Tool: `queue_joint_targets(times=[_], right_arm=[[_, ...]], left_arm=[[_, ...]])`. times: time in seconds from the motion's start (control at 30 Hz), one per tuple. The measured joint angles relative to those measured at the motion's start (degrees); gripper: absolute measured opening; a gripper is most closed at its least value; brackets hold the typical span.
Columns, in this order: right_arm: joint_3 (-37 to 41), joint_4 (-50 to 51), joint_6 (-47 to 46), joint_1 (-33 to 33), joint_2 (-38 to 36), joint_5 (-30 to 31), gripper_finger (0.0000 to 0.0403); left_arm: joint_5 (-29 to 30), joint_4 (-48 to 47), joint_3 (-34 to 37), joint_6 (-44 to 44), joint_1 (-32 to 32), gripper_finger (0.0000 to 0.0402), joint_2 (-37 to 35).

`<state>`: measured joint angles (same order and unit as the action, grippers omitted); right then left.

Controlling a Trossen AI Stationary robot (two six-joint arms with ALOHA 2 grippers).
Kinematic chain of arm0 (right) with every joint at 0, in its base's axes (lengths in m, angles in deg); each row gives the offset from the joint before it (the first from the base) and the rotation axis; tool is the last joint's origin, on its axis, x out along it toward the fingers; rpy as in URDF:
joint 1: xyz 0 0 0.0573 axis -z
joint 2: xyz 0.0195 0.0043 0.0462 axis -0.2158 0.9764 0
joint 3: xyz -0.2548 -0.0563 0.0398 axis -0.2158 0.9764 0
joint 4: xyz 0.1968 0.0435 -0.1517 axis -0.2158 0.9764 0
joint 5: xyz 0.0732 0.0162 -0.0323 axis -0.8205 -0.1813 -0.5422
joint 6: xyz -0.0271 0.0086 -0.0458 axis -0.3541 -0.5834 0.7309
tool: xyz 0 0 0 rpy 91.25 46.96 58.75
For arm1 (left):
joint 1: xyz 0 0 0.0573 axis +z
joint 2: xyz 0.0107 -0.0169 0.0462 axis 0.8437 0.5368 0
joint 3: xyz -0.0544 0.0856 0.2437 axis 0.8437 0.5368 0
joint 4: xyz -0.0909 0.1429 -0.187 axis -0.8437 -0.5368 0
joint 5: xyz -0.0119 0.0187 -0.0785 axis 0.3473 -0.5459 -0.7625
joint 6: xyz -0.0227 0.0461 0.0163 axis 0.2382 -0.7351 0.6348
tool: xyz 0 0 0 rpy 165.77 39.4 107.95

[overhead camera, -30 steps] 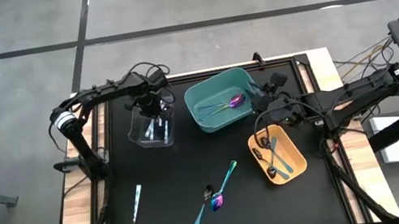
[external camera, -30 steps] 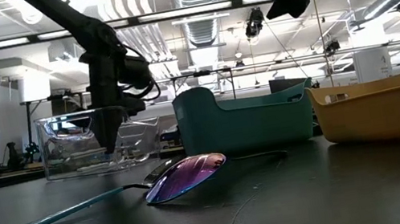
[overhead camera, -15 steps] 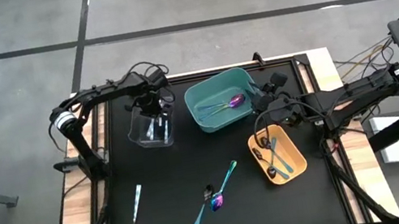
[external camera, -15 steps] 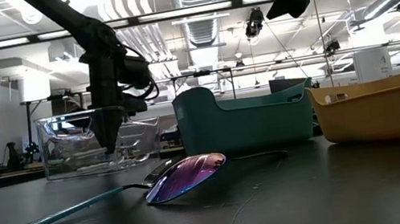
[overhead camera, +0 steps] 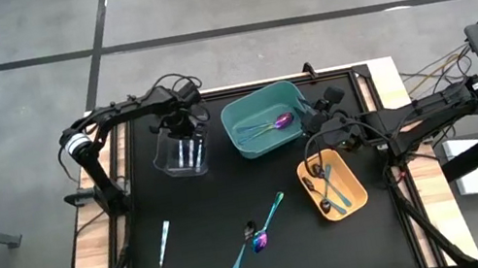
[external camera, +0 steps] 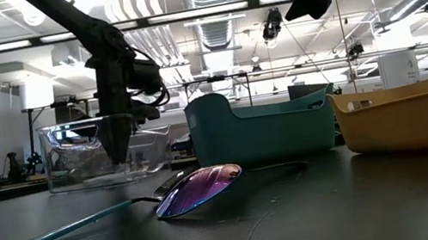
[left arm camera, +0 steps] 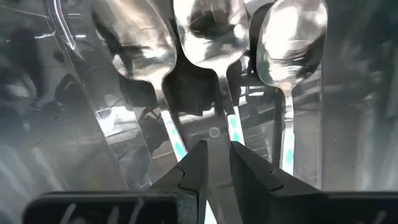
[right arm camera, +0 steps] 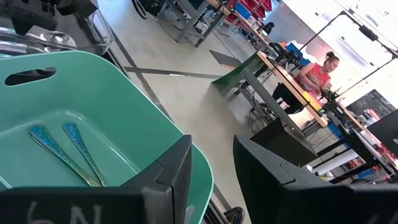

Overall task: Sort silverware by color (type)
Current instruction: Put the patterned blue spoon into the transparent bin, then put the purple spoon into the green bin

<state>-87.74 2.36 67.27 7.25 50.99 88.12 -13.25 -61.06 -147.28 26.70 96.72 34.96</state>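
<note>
My left gripper (left arm camera: 216,158) points down into the clear bin (overhead camera: 179,152) at the far left, a little open, just above three silver spoons (left arm camera: 202,31) lying flat on its floor. My right gripper (right arm camera: 211,168) hangs open and holds nothing by the right end of the teal bin (overhead camera: 262,122). That bin holds a purple spoon (overhead camera: 282,120) and teal handles (right arm camera: 68,149). On the black table lie a silver spoon (overhead camera: 161,258), a teal-handled utensil (overhead camera: 269,217) and a purple spoon (external camera: 199,188). Dark utensils lie in the orange bin (overhead camera: 332,186).
The three bins stand along the table's far half, and the orange one reaches toward the right edge. Bare table lies between the loose silver spoon and the pair near the middle. Beyond the table, a person in red (right arm camera: 317,71) sits at a desk.
In the clear bin, a silver spoon that lay slanted under my left gripper now lies straight beside the others. Both arms have kept their places.
</note>
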Motion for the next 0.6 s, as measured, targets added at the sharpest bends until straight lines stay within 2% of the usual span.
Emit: queue_joint_targets(times=[0.2, 0.33, 0.47, 0.6], right_arm=[[0.0, 0.0, 0.0, 0.0, 0.0, 0.0, 0.0109], [0.0, 1.3, -0.8, 0.0, 0.0, 0.0, 0.0109], [0.0, 1.1, -0.9, 0.0, 0.0, 0.0, 0.0109], [-0.2, 0.8, -1.9, 0.0, 0.0, 0.0, 0.0109]], left_arm=[[0.0, 0.0, 0.0, -0.9, 0.0, 0.0053, 0.0], [0.0, -1.9, -1.0, -4.6, 0.0, 0.0054, -0.9], [1.5, -2.7, -2.5, -7.7, -1.0, 0.0054, -5.0], [7.0, -2.5, -2.8, -8.4, -3.5, 0.0054, -12.0]])
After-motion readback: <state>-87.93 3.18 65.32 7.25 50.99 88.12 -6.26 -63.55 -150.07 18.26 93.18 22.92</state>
